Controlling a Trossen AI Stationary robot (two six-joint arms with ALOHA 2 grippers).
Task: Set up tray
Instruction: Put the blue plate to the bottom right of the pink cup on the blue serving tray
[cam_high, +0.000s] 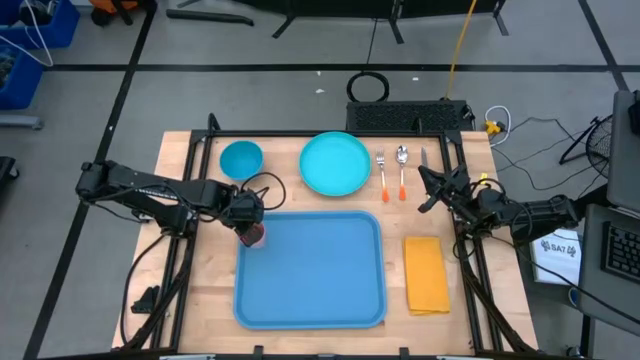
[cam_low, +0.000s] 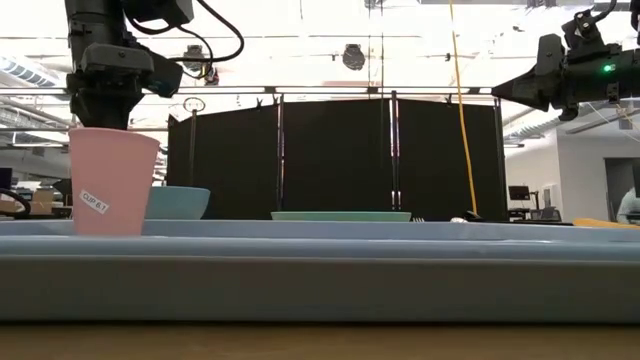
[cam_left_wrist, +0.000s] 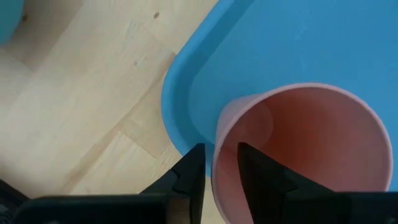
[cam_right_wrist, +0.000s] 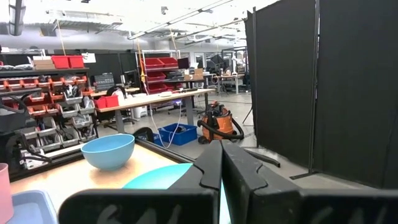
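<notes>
here the wide blue tray (cam_high: 315, 275), flat with rounded corners and raised rim, lies mid-worktop; the left tool (cam_high: 252, 222) straddles a pink cup's (cam_low: 110, 180) rim at its corner; the right tool (cam_high: 428, 190) hangs clenched, empty.

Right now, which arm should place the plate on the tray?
Right, likely. Left end effector is part open around the pink cup's rim at the tray corner; right end effector hangs free near the turquoise plate.

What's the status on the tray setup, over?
Left gripper part open around pink cup rim at the blue tray far-left corner. Right gripper shut, raised beside the cutlery. Tray otherwise bare, nothing blocking.
</notes>
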